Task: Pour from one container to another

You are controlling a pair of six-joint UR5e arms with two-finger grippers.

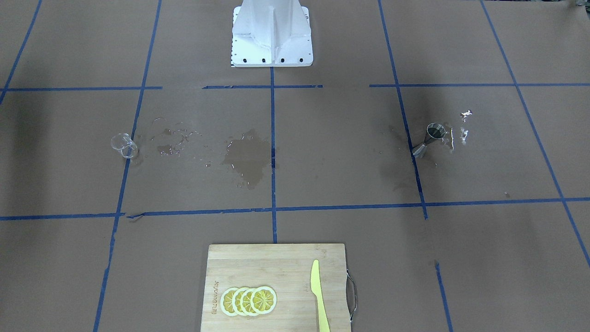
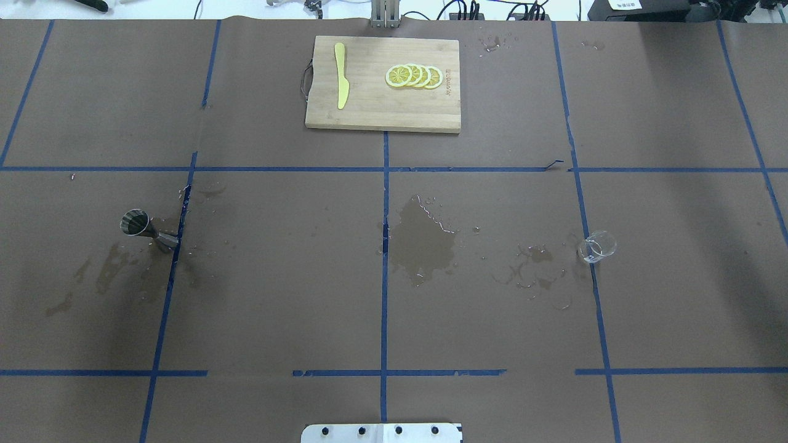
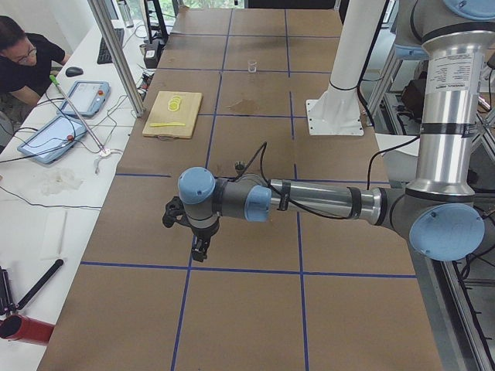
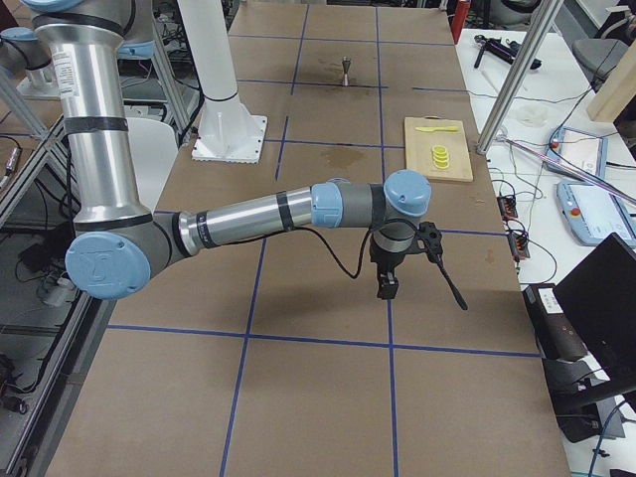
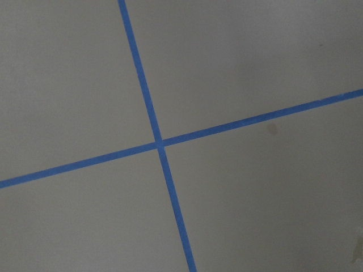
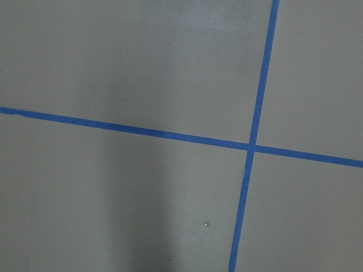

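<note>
Brown paper over the desk, gridded with blue tape. Small clear glass cup [image 2: 597,247] upright toward the desk's right end, just beside a tape line, with wet patches [image 2: 535,274] close by and a darker puddle [image 2: 425,243] near the middle. Steel jigger [image 2: 144,227] upright well apart, toward the left end, amid damp stains. Bamboo cutting board [image 2: 381,117] at the middle of the far edge, bearing lemon slices [image 2: 414,75] and a yellow knife [image 2: 340,83]. Left gripper [image 3: 199,249] and right gripper [image 4: 388,288] pointing down over bare paper nearer the desk's ends. Cannot tell how far open either is, but neither has hold of anything.
</note>
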